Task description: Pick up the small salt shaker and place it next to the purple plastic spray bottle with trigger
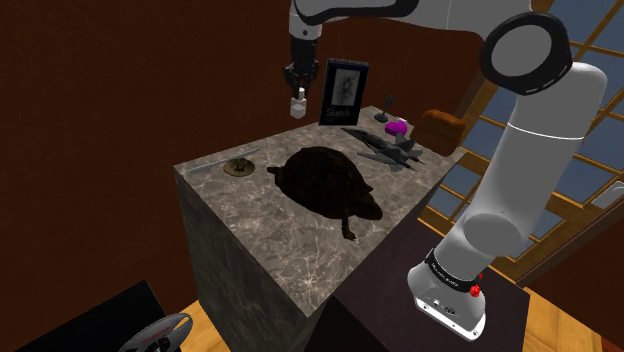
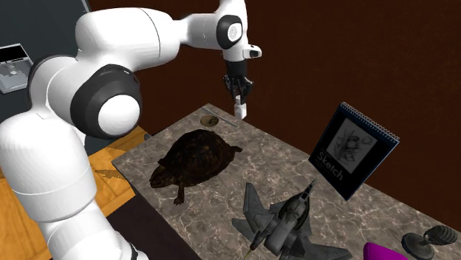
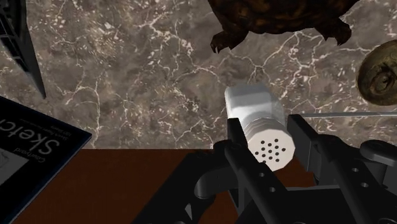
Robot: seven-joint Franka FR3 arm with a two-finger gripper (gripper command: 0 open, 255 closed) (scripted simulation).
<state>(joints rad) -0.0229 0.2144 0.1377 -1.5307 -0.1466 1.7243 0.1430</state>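
A small white salt shaker [image 3: 257, 118] with a perforated cap hangs in the air above the marble tabletop [image 1: 262, 240], and my black gripper [image 3: 272, 143] is shut on it. In the shoulder view the shaker [image 1: 298, 105] is held by the gripper [image 1: 298, 92] over the table's far edge, just left of the sketch pad. The second exterior view has the gripper [image 2: 238, 96] with the shaker [image 2: 240, 111] below its fingers. The purple spray bottle [image 1: 397, 128] stands at the far right of the table in the shoulder view; its purple top [image 2: 384, 252] peeks in at the second exterior view's lower right.
A dark turtle figure [image 1: 325, 180] fills the table's middle. A sketch pad [image 1: 343, 92] stands upright at the back. A grey toy jet [image 1: 388, 150] lies near the spray bottle. A small round brown object [image 1: 240, 165] sits near the table's left end in the shoulder view.
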